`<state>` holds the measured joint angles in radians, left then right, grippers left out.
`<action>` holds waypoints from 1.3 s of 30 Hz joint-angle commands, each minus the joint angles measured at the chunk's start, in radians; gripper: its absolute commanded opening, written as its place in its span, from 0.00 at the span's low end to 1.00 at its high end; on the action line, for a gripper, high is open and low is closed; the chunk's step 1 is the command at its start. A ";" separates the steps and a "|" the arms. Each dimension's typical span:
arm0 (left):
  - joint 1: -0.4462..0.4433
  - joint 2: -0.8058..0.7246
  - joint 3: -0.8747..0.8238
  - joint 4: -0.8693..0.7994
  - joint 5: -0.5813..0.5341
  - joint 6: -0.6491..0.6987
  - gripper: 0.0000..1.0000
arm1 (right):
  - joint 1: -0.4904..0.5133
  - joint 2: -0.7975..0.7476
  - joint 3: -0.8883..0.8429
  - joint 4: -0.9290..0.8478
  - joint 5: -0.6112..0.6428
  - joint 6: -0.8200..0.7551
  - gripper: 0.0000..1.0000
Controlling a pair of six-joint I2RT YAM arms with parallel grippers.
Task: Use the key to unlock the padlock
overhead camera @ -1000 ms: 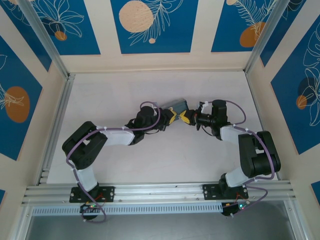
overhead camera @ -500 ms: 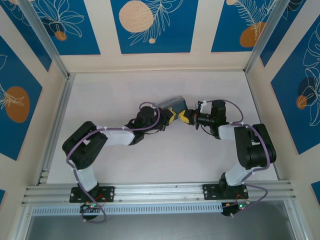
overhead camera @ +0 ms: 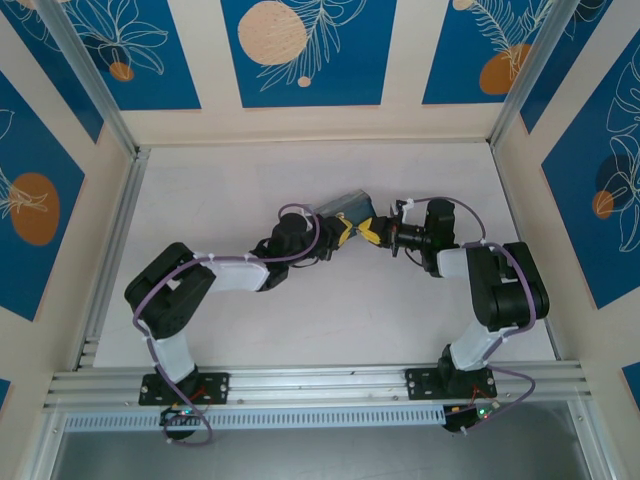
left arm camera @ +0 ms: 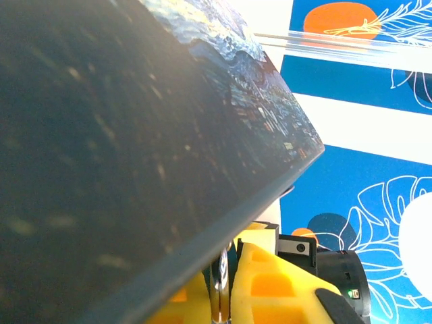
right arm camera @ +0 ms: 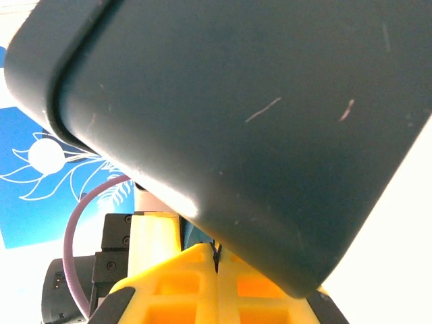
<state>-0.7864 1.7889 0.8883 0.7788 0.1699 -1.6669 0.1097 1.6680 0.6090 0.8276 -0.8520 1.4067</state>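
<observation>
My left gripper and right gripper meet tip to tip at the table's middle, in front of the tilted starry-night box. In the left wrist view the left gripper is shut on a thin shiny metal part of the padlock, with the box's dark side close behind. The right gripper is shut, and a thin dark sliver, the key, sticks out at its tips. A bluish bit of the padlock shows just beyond. The box hides the rest.
Aluminium rails run along the left side and the near edge. Blue patterned walls close in the white table at the back and sides. Open tabletop lies all round the two grippers.
The right arm's elbow has swung left and more upright. The box has turned slightly. Both grippers have stayed shut at the same spot.
</observation>
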 commanded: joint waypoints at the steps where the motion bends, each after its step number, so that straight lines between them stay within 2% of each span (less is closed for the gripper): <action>1: -0.068 -0.025 0.029 0.264 0.131 0.012 0.00 | 0.018 0.025 -0.015 0.035 -0.002 0.057 0.00; 11: -0.074 -0.007 0.047 0.287 0.135 0.007 0.00 | 0.036 -0.014 -0.001 -0.011 0.008 0.105 0.00; 18: -0.091 0.013 0.069 0.290 0.144 0.000 0.00 | 0.067 -0.006 0.082 -0.053 0.023 0.110 0.00; 24: -0.091 0.022 0.064 0.290 0.137 -0.009 0.00 | 0.069 -0.035 0.094 -0.149 0.024 0.014 0.00; 30: -0.091 0.021 0.066 0.284 0.134 -0.018 0.00 | 0.070 -0.108 0.125 -0.424 0.068 -0.316 0.00; 34: -0.092 0.017 0.058 0.270 0.133 -0.021 0.00 | 0.070 -0.127 0.139 -0.512 0.098 -0.455 0.00; 36: -0.091 0.015 0.053 0.270 0.132 -0.024 0.00 | 0.067 -0.120 0.140 -0.526 0.107 -0.464 0.00; 39: -0.091 0.013 0.047 0.267 0.131 -0.022 0.00 | 0.067 -0.089 0.126 -0.438 0.069 -0.386 0.00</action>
<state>-0.8028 1.8256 0.8909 0.8787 0.1326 -1.6936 0.1368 1.5497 0.7284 0.3897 -0.7597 1.0538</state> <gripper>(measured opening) 0.087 0.054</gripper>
